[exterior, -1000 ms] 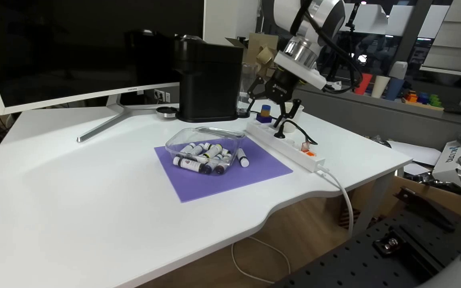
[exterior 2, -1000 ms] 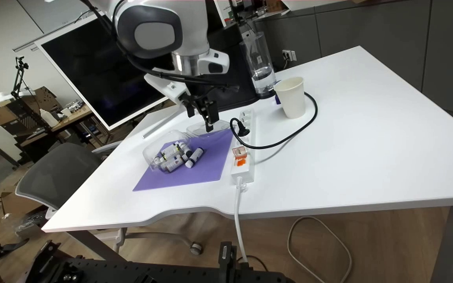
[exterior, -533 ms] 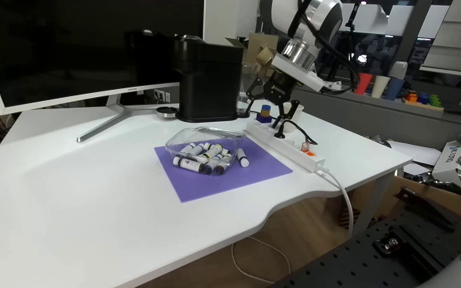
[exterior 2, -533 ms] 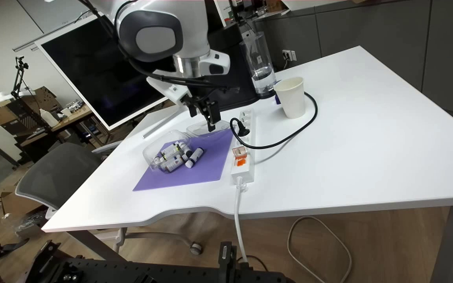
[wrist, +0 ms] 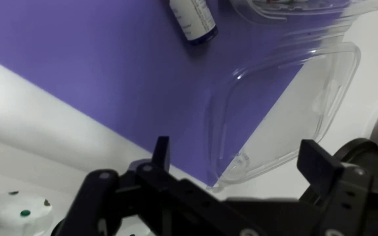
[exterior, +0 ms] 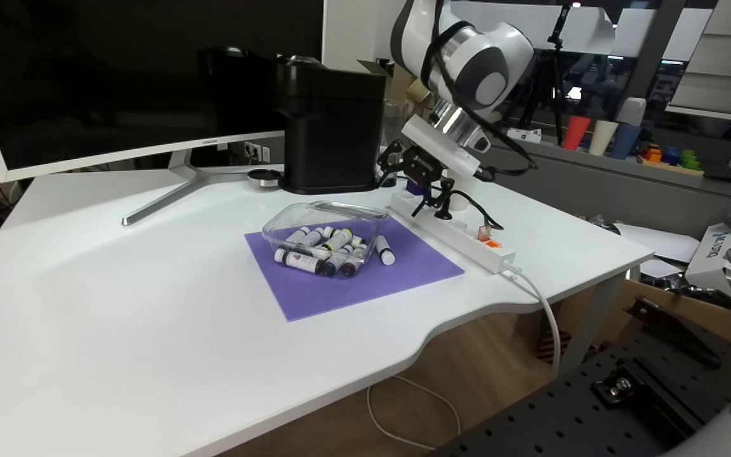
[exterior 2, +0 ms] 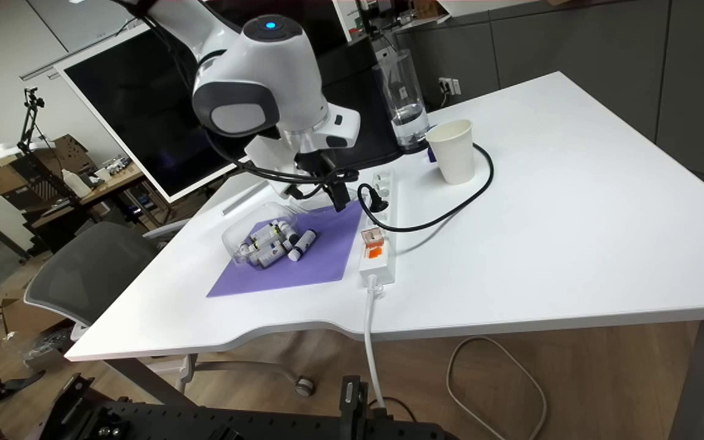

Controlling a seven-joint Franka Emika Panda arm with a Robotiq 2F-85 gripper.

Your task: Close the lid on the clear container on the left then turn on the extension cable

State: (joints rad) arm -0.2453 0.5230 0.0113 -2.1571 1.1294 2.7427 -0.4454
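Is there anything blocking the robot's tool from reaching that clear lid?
Nothing visible. In the wrist view, the open tool faces the clear lid with nothing showing between them. A loose bottle lies on the purple mat, apart from the lid.

arm (exterior 2: 285, 79): bent | tool (wrist: 236, 152): angled downward | fingers (wrist: 318, 164): spread wide apart

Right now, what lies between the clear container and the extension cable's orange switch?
One loose bottle on the purple sheet, then a narrow band of white tabletop beside the extension cable; both exterior views show this.
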